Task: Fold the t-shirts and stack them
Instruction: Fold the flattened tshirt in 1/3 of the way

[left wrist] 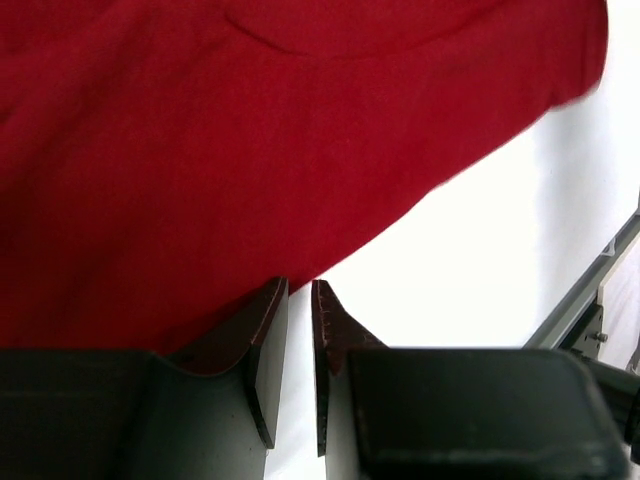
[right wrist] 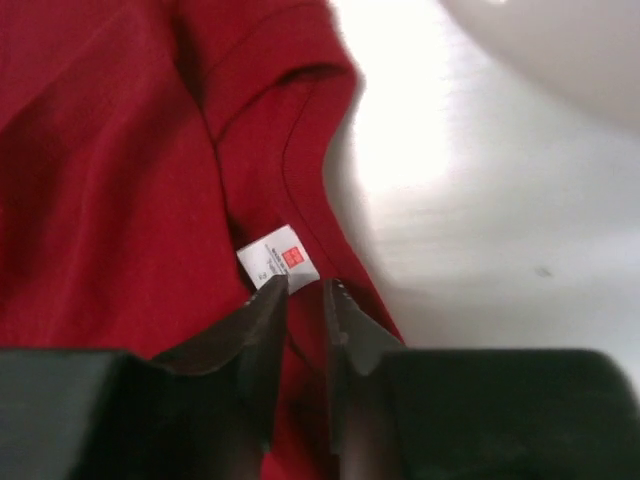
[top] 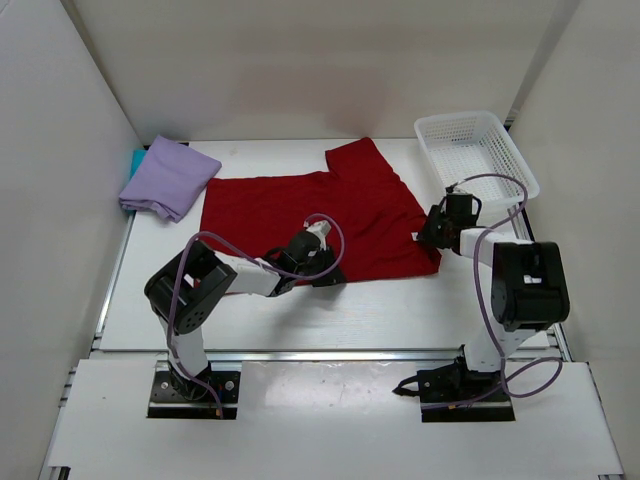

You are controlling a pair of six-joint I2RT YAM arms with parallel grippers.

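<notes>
Found the left gripper [top: 326,272] down at the near hem of the red t-shirt [top: 330,210], roughly mid-length along that edge. Noted its jaws drawn to a narrow slit in the wrist view, the hem edge lying right at the tips; could not confirm cloth pinched between them. Found the right gripper [top: 431,234] at the garment's near right corner, beside the neck opening. Noted its jaws likewise nearly together, tips at the white label [right wrist: 279,256], red cloth showing in the gap; judged part open at the collar fabric. Recorded the red t-shirt spread flat on the table [top: 400,310], long axis running left to right, body extending away from both grippers toward the far side. Judged the left arm nearer the middle of the hem and the right arm nearer the collar end, hence any fold to be carried away from the bases, across the short axis. Observed the lavender t-shirt [top: 170,178] folded at the far left, just beside the red one's far left corner, contact not determinable, resting atop the teal t-shirt [top: 136,160], only a sliver visible. Logged the white basket [top: 470,117] at the far right, apart from the cloth.
</notes>
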